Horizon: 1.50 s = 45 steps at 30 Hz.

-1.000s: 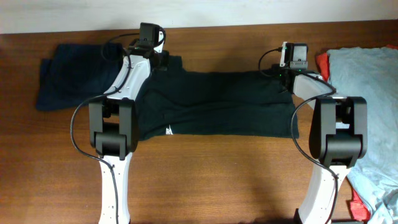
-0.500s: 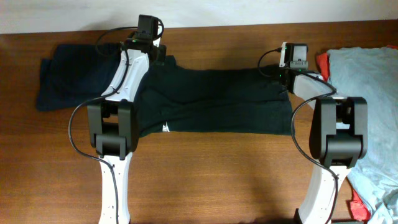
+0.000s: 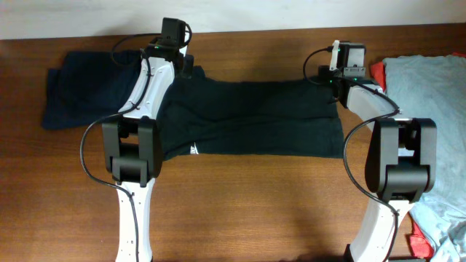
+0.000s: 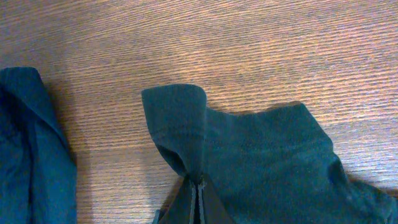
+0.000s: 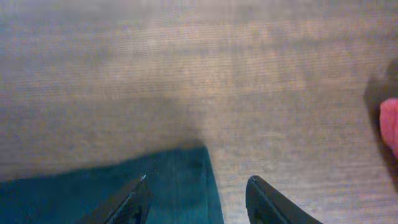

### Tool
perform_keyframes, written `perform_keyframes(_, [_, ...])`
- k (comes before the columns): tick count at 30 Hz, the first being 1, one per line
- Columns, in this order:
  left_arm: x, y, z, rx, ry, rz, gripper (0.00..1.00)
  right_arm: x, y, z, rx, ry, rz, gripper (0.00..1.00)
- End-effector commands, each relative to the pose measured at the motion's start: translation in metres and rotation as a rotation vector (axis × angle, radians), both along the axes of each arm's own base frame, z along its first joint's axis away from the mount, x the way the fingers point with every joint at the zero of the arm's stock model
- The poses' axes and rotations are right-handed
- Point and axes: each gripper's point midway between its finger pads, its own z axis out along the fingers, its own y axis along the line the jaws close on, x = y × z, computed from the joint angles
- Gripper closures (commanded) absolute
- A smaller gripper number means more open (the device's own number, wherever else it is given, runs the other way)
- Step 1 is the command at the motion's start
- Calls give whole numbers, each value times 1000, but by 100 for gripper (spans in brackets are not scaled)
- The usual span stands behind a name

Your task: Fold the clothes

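Now | wooden table | left end effector pinching black T-shirt | right end effector spread

Not much of a room to see here tbh. Pretty much everything is one big wooden worktop, reddish-brown, with the grain running left to right across the overhead view. Along the worktop's far edge there's a pale, off-white strip. It could be a wall or something else, I can't tell. The light looks soft and even. In the left wrist view the wood has a light sheen, and close up the grain shows as fine wavy lines. The right wrist view of the worktop is blurry, just hazy brown.
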Motion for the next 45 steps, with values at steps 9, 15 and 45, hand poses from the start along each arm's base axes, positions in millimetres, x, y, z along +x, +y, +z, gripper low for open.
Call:
perform_keyframes(9, [5, 5, 10, 15, -24, 3, 98, 6, 9, -30, 42, 10, 18, 46])
perform_keyframes(15, [4, 5, 9, 15, -20, 3, 98, 2, 9, -49, 45, 45, 18, 45])
perform_keyframes(45, [-4, 7, 14, 20, 7, 3, 99, 4, 15, -35, 77, 27, 31, 96])
